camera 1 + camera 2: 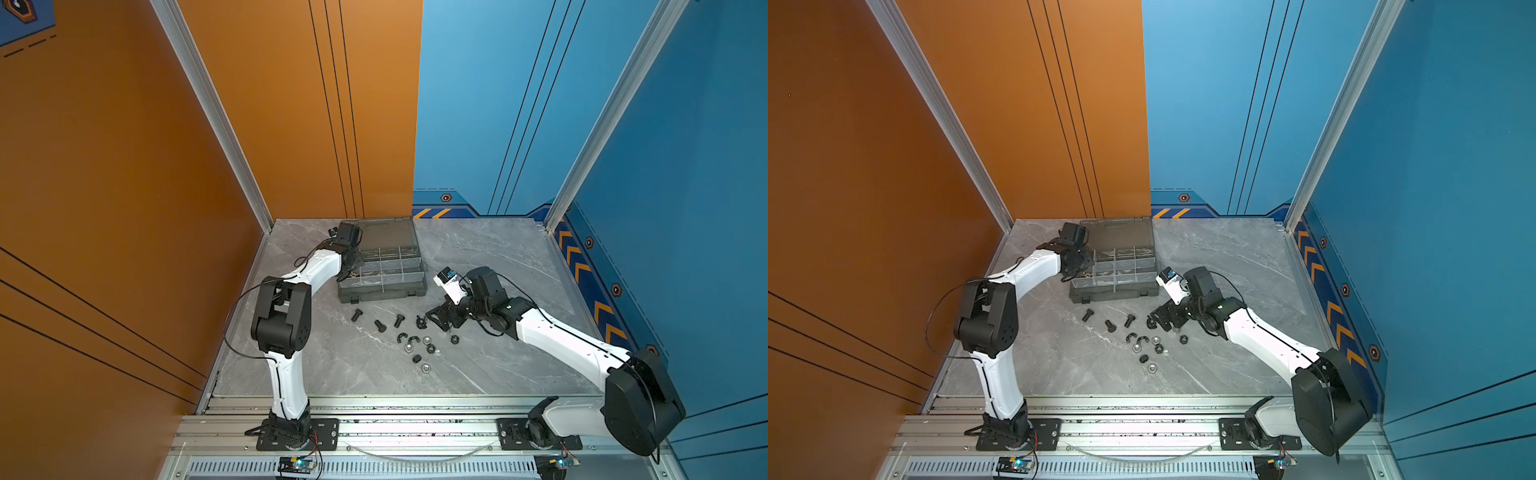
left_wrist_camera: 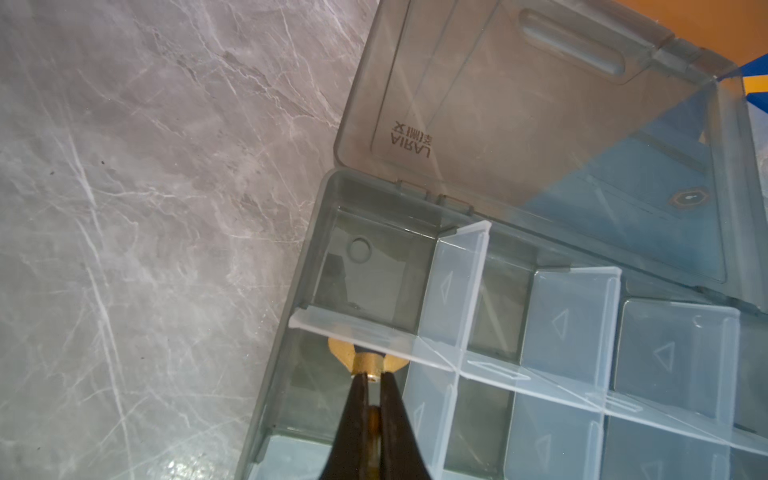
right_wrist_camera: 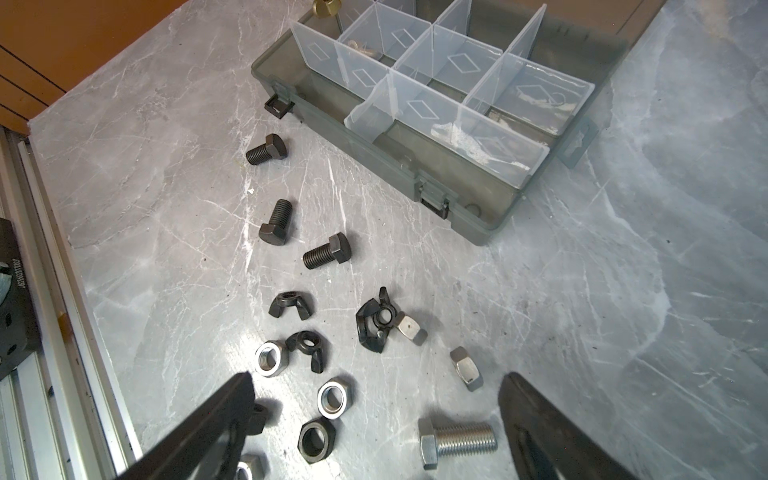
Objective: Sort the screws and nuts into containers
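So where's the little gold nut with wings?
The brass wing nut is pinched in the left gripper, over a compartment at the left end of the organiser case in both top views, close beside a translucent divider.

Grey white-veined table (image 3: 166, 145) — black bolts (image 3: 277, 220), silver nuts (image 3: 334, 400), brass wing nut (image 2: 365, 360).

The smoky lid (image 2: 540, 104) of the organiser case (image 2: 270, 399) carries a moulded brand mark (image 2: 411, 143). Its Latin capitals read like AIRAJ, seen reversed through the plastic, and the Chinese characters beside them are not legible. The translucent dividers (image 3: 419, 109) bear outlined diamond marks. The blue walls (image 1: 665, 208) show orange chevrons (image 1: 604, 309) and hexagon emblems (image 1: 446, 198). White characters on a black plate (image 3: 10, 311) are too blurred to read.
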